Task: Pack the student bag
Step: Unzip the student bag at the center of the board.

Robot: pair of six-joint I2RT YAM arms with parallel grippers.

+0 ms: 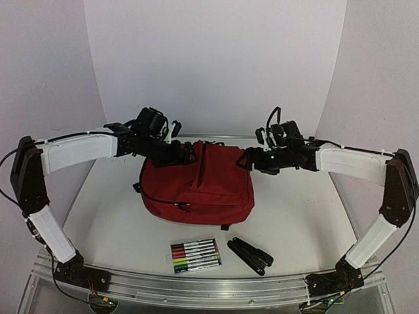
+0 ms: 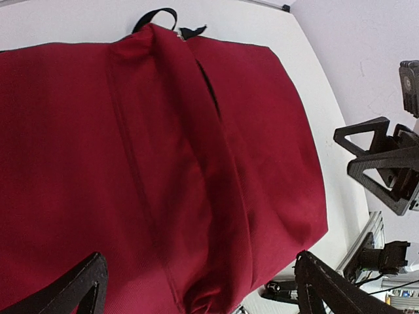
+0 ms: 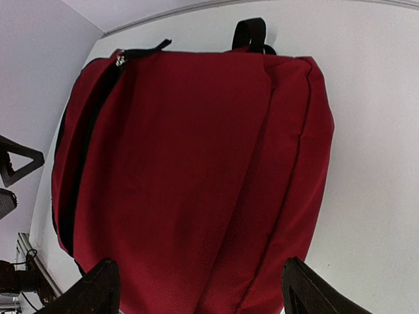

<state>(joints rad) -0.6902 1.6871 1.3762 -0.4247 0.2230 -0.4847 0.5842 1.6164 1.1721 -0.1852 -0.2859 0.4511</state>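
Observation:
The student bag (image 1: pixel 196 186) is a dark red backpack lying flat in the middle of the table, with a dark zipper slit (image 1: pixel 200 163) running across its top. My left gripper (image 1: pixel 178 154) is open over the far middle part of the bag, just left of the zipper slit; in the left wrist view (image 2: pixel 200 261) red fabric (image 2: pixel 163 150) fills the space between its fingers. My right gripper (image 1: pixel 252 160) is open at the bag's far right corner. In the right wrist view (image 3: pixel 200 268) the bag (image 3: pixel 196 163) lies between its fingers, with the open zipper (image 3: pixel 85 163) on the left. Neither gripper holds anything.
A clear pack of coloured markers (image 1: pixel 195 255) and a black folded tool (image 1: pixel 250 255) lie on the table in front of the bag. A metal rail (image 1: pixel 196 288) runs along the near edge. White walls stand at the back and both sides.

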